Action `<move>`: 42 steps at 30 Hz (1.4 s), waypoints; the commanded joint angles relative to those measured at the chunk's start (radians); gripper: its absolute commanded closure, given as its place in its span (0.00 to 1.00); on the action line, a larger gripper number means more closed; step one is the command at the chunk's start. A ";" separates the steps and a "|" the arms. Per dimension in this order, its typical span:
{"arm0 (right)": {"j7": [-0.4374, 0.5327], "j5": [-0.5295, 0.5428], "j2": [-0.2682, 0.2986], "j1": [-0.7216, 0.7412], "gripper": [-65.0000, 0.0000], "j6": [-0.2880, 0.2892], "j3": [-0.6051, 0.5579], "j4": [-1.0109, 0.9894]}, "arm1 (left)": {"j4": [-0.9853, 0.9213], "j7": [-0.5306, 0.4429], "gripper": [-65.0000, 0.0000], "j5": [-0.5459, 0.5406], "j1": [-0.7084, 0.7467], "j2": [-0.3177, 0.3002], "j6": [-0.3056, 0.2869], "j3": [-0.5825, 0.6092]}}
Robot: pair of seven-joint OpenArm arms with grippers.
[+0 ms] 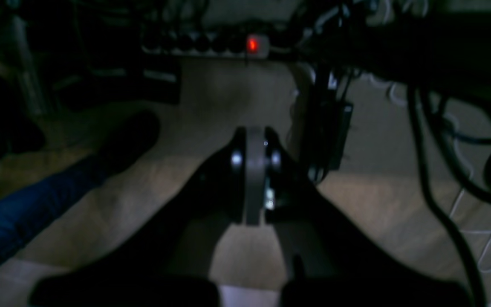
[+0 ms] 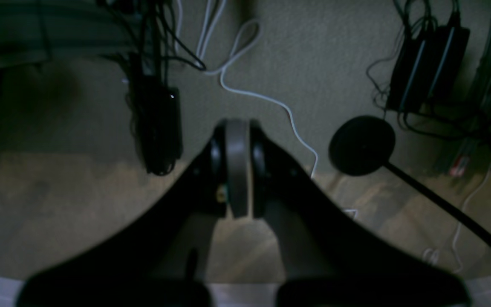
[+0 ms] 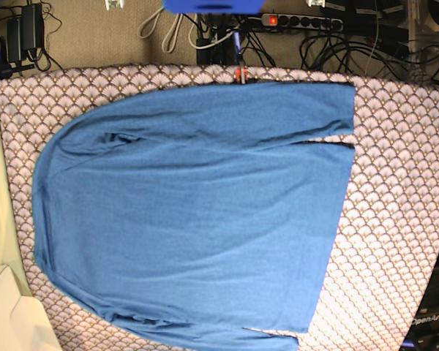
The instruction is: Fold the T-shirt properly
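Left end effector (image 1: 254, 179) and right end effector (image 2: 238, 170): both pressed together, empty (over floor). T-shirt (image 3: 197, 212): flat on worktop (image 3: 402, 219).

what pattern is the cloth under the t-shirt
A grey-white scallop pattern on the cloth, seen best in the base view.

Both pincers (image 1: 254, 145) (image 2: 237, 128): black, grey ctr strip.

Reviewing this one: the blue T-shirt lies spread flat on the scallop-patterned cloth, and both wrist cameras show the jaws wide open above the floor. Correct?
Not quite. The T-shirt does lie spread on the scallop-patterned cloth, but the jaws are shut, not open: the left wrist view shows the left gripper closed over the floor, and the right wrist view shows the same for the right gripper.
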 commanded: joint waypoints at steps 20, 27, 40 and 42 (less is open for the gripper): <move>0.013 0.001 0.008 -0.402 1.00 0.002 0.049 0.636 | 0.573 -0.002 1.00 -0.003 0.328 -0.030 -0.001 -0.080; 0.013 0.001 0.008 -0.494 1.00 0.002 0.109 0.857 | 0.715 -0.001 1.00 -0.003 0.385 -0.026 -0.002 -0.099; 0.019 0.001 0.004 -0.459 0.73 0.002 0.130 0.963 | 0.976 -0.001 0.62 -0.003 0.452 -0.026 0.002 -0.099; 0.021 0.001 0.008 -0.437 0.67 0.002 0.130 0.965 | 0.978 -0.001 0.52 -0.003 0.445 -0.026 -0.002 -0.099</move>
